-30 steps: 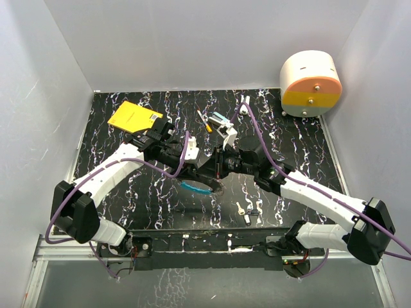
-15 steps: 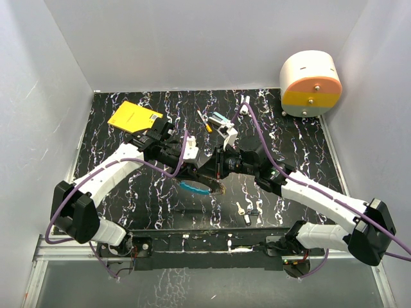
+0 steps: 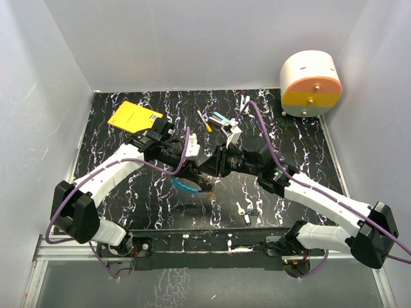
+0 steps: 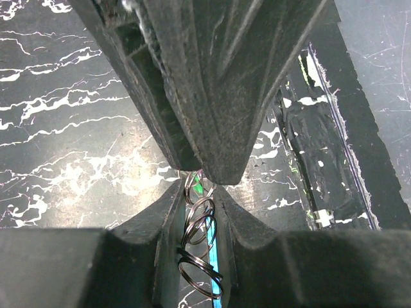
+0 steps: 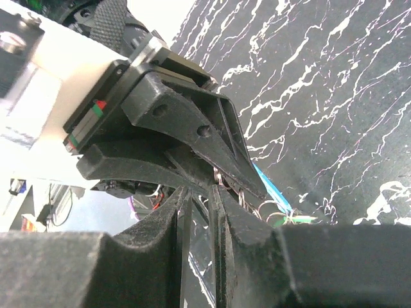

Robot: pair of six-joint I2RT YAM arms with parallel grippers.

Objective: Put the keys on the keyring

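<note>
- The left gripper (image 4: pixel 198 196) is closed down on the keyring (image 4: pixel 196 232). The wire coils stand pinched between its two fingers, and the blue arc (image 4: pixel 216 266) runs down along the inside of one finger.
- The right gripper (image 5: pixel 199 196) meets it tip to tip from the opposite side. A thin slit shows between its fingers, and I cannot tell whether they have hold of anything.
- A fleck of green (image 5: pixel 292 220) sits among the wire loops right at that meeting point. It is too small to say what it is.
- From above, both arms reach inward and join over the middle of the table (image 3: pixel 115 186), with the blue arc showing just under the left gripper on the near side.
- Loose keys (image 3: pixel 239 208) lie on the table towards the near edge, to the right of the grippers and apart from the ring.
- The tabletop is black with white marble-like veins.
- At the far left lies a yellow card (image 3: pixel 133 117).
- At the far middle an orange-and-white stick (image 3: pixel 205 122) and a teal-and-white block (image 3: pixel 220 119) lie side by side.
- A white drum (image 3: pixel 311 82) with an orange and yellow band stands in the far right corner.
- Plain pale grey walls (image 3: pixel 192 45) close in three sides.
- A metal rail (image 3: pixel 192 247) runs along the near edge by the arm bases.
</note>
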